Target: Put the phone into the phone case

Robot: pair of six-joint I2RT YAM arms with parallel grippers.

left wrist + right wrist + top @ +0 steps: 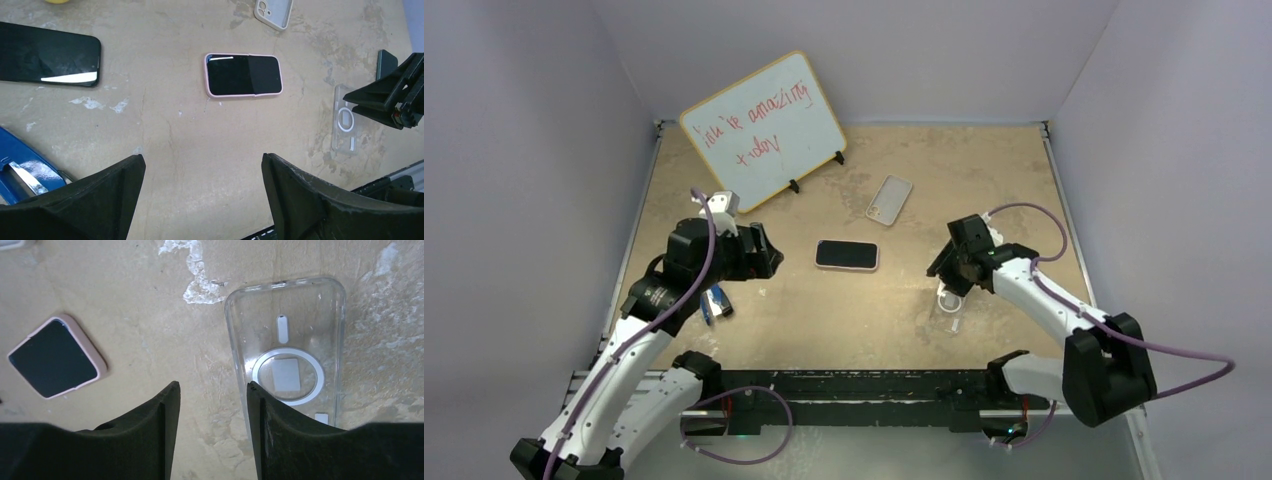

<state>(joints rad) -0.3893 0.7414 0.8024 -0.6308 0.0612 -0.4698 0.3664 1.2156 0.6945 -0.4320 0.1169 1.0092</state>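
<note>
A bare black phone (47, 55) lies screen up at the top left of the left wrist view; in the top view my left arm hides it. A phone in a pink case (846, 255) lies at the table's middle. A clear case with a ring (287, 355) lies open side up under my right gripper (951, 290). That gripper is open and empty, its right fingertip (256, 400) over the case's left edge. An empty white case (890, 198) lies further back. My left gripper (767, 256) is wide open and empty, left of the pink-cased phone.
A small whiteboard (764, 128) with red writing stands at the back left. A blue tool (714, 303) lies beside my left arm. Grey walls close in the tan table (984, 160) on three sides.
</note>
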